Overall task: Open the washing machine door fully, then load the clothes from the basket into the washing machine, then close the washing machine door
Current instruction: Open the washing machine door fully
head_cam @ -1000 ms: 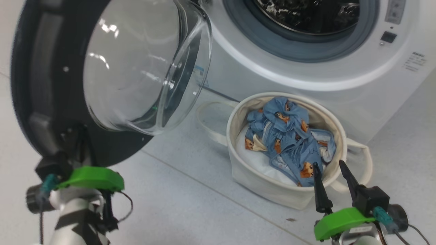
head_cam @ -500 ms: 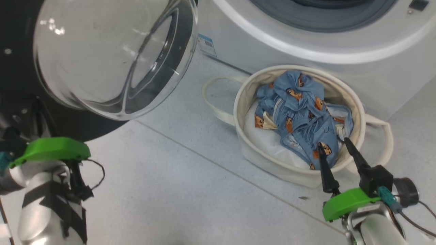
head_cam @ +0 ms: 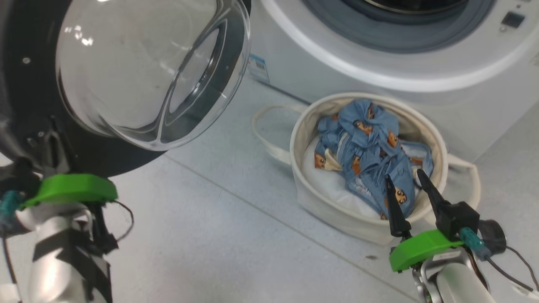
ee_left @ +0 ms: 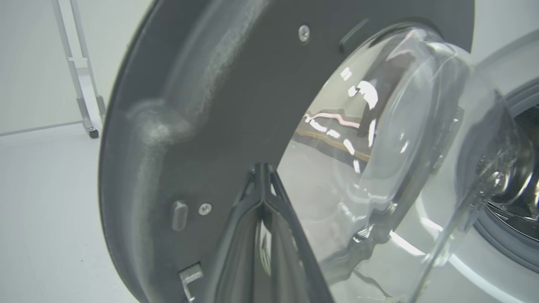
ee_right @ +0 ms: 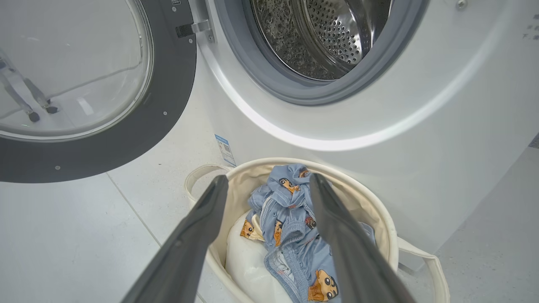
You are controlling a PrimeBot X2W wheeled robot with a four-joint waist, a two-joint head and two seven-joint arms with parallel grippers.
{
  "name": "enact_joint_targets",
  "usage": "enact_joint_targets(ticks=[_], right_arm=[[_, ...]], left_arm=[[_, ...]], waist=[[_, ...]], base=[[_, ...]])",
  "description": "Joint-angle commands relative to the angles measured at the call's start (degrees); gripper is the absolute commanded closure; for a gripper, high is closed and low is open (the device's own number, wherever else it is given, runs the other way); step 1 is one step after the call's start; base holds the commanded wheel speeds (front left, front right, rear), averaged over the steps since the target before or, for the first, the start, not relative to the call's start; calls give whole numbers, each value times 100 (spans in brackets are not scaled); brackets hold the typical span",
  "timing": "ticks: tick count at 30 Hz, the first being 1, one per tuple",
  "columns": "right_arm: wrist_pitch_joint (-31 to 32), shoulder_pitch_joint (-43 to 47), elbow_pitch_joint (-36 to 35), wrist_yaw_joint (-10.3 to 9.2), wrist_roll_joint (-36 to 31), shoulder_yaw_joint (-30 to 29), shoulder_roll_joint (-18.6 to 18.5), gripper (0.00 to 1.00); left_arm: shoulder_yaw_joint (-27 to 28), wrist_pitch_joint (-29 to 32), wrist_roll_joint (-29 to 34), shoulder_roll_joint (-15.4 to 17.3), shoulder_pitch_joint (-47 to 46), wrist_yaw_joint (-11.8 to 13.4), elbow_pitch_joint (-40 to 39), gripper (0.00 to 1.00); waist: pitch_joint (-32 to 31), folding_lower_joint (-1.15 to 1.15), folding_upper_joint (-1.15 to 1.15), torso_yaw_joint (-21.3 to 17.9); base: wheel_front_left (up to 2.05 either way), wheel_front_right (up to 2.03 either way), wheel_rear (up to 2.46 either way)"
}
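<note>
The washing machine door hangs swung open at the upper left, a black rim around a clear glass bowl. My left gripper is shut and holds nothing, its tips close to the door's dark inner face; I cannot tell whether they touch. The white washing machine shows its open steel drum. In front of it stands the cream basket with the light blue bear-print clothes piled inside. My right gripper is open above the basket's near rim, with the clothes between and below its fingers.
A white liner lies under the clothes. A blue label sticker marks the machine's lower left corner. The basket's handle loops stick out on both sides. A metal rack leg on a caster stands beyond the door. Pale floor tiles spread at the front.
The head camera has tilted down, so the whole picture has shifted. My right gripper reaches slightly further over the clothes, still open. The left gripper stays shut by the door.
</note>
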Motion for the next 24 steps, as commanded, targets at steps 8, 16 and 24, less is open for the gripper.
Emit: enact_joint_targets(ticks=[8,16,24], right_arm=[[-70,558,-508,5,166,-428,376,0],[-70,862,-926,5,546,-525,406,0],[-70,1096,-1240,5,559,-621,407,0]], left_arm=[[-1475,-27,-644,154,983,-259,-634,100],[-2180,-27,-903,153,1729,-198,-913,100],[-2263,-27,-1050,153,2328,-310,-1305,100]], waist=[[-1152,-1,0,-300],[-1515,-1,0,-1085],[-1681,-1,0,-1954]], base=[[0,0,0],[0,0,0],[0,0,0]])
